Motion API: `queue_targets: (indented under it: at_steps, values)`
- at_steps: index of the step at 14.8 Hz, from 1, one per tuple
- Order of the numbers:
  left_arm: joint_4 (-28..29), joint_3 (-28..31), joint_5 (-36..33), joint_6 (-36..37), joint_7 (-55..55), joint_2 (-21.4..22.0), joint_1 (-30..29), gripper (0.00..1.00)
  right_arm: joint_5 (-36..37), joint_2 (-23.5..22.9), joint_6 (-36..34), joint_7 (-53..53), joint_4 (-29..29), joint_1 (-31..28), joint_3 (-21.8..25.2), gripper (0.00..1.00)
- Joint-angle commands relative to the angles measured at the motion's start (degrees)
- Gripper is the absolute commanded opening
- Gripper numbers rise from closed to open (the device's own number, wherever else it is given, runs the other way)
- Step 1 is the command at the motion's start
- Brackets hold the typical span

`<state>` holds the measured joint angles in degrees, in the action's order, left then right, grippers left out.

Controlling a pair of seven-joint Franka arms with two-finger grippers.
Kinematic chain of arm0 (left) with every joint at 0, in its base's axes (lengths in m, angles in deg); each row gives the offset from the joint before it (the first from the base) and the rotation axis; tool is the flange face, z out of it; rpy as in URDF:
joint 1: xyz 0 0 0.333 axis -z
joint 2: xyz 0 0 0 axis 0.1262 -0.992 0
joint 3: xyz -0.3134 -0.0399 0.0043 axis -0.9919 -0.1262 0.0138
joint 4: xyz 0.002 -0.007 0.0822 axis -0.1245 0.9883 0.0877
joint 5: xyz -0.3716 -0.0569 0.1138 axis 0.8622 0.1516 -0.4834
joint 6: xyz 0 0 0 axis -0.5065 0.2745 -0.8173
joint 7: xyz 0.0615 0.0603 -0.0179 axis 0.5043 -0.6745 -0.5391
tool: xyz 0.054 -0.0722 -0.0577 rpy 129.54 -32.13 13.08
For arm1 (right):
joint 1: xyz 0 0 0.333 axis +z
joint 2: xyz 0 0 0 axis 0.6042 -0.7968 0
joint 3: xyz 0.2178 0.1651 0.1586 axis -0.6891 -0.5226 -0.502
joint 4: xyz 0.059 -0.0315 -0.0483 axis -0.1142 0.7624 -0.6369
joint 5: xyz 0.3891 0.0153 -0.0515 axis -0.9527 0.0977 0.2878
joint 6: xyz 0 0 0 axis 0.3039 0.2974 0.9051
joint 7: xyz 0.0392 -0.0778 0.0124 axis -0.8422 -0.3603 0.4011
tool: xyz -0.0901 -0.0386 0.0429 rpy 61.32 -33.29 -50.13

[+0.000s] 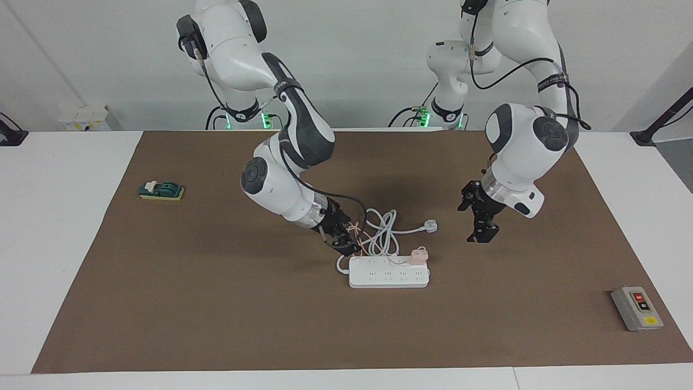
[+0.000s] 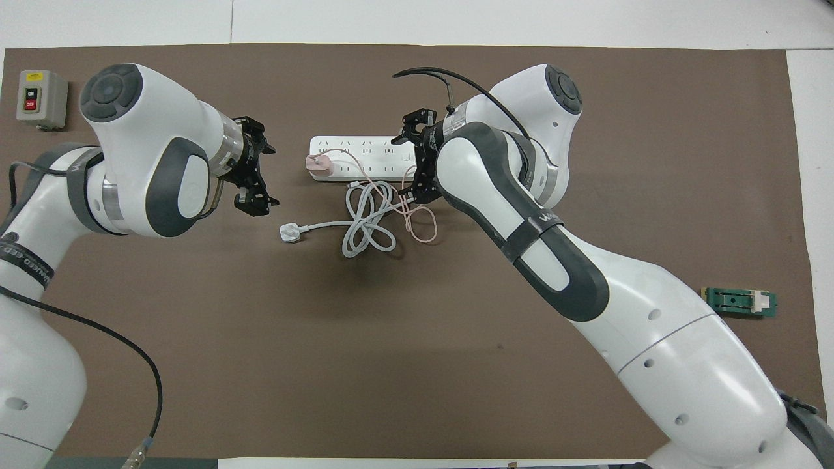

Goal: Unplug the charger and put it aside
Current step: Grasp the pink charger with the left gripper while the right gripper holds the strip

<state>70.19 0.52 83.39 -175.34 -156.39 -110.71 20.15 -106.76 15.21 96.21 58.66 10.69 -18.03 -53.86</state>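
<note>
Both-sided flanking: hovering with left gripper [image 1: 483,235] spread wide over bare mat [image 1: 216,303]; crouching with right gripper [image 1: 346,245] over tangled cords [image 2: 365,228], also spread wide. Farther out, sitting plugged into power strip [image 1: 379,279]: charger [image 1: 418,255], probably handling light, rigid, slick; pinching its flat sides, pulling straight up.

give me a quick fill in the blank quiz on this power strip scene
1. The pink charger is still plugged into the white ____.
2. The left gripper hangs over bare mat, its fingers ____.
3. The right gripper is low at the power strip's end toward the ____ arm.

Missing words: power strip; open; right
</note>
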Motion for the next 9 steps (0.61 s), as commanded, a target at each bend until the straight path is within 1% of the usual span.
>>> queue_targets:
  at_steps: [1, 4, 6, 8, 9]
  values:
    - [-1.57, 0.91, -0.01, 0.78, -1.06, -1.27, 0.9, 1.0, -1.15, -8.24, -0.95, 2.06, -10.21, 0.19, -0.68, 1.0]
    - [-3.23, 0.82, 0.34, -0.7, -2.55, -1.8, 0.73, 1.0, -1.06, -8.78, -0.51, 1.97, -10.39, 0.28, -0.95, 1.0]
    - [-3.15, 0.82, 1.04, -3.95, -2.99, -2.76, 0.99, 1.0, -0.71, -9.74, 0.11, 1.71, -10.57, 0.45, -0.95, 1.0]
    - [-3.06, 0.9, 0.96, -4.13, -3.08, -3.29, 2.73, 1.0, -0.53, -9.92, 0.28, 1.18, -10.74, 0.8, -0.77, 1.0]
    - [-3.24, 0.91, 0.78, -4.31, -3.08, -4.68, 3.18, 1.0, -0.44, -10.1, 0.28, 0.75, -11.27, 0.8, -0.68, 1.0]
